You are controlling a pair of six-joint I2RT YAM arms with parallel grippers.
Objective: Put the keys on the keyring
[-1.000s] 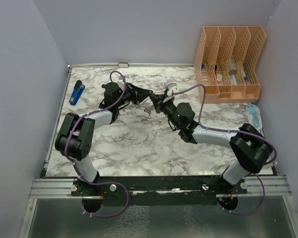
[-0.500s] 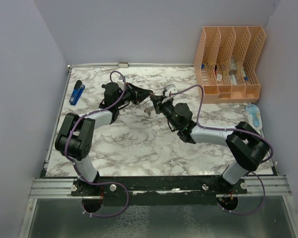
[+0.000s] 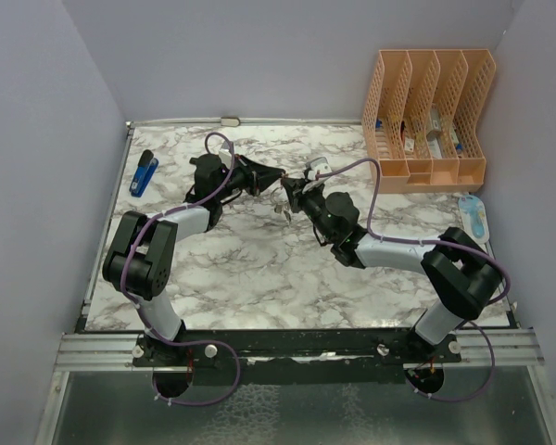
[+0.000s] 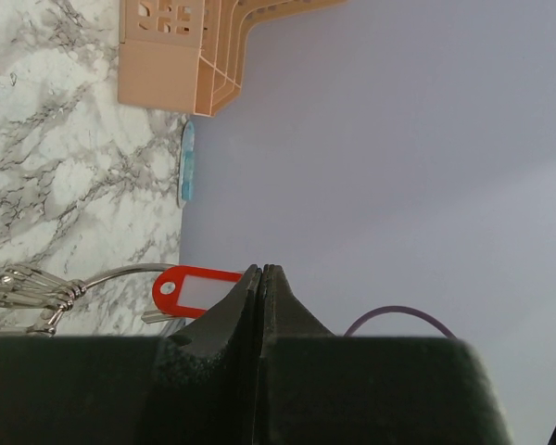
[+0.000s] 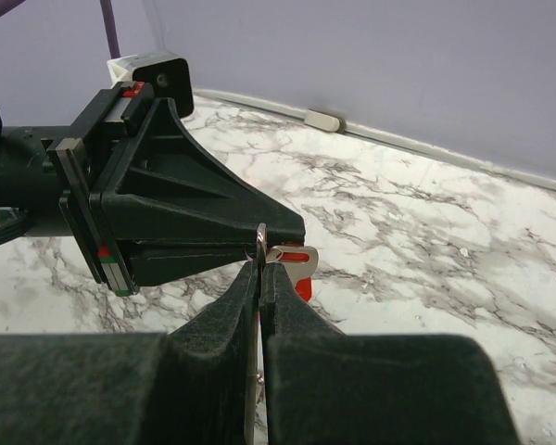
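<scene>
My left gripper (image 3: 280, 176) and right gripper (image 3: 292, 190) meet tip to tip above the middle of the marble table (image 3: 259, 269). In the right wrist view, my right gripper (image 5: 260, 248) is shut on a thin silver strip, the keyring seen edge-on. A silver key head (image 5: 292, 253) with its red tag (image 5: 302, 286) sits just under the left gripper's tip. In the left wrist view, my left gripper (image 4: 261, 270) is shut, with the red tag (image 4: 195, 289) partly behind one finger. The keyring wire (image 4: 120, 273) arcs left to several small silver keys (image 4: 28, 283). The keys (image 3: 283, 209) dangle below the grippers.
An orange file organizer (image 3: 426, 116) stands at the back right and also shows in the left wrist view (image 4: 195, 56). A blue object (image 3: 144, 173) lies at the far left. A blue-and-white item (image 3: 475, 216) lies by the right wall.
My right gripper has stayed nearly still, at the left gripper's tip. The left arm has stayed still and the dangling keys have shifted slightly.
</scene>
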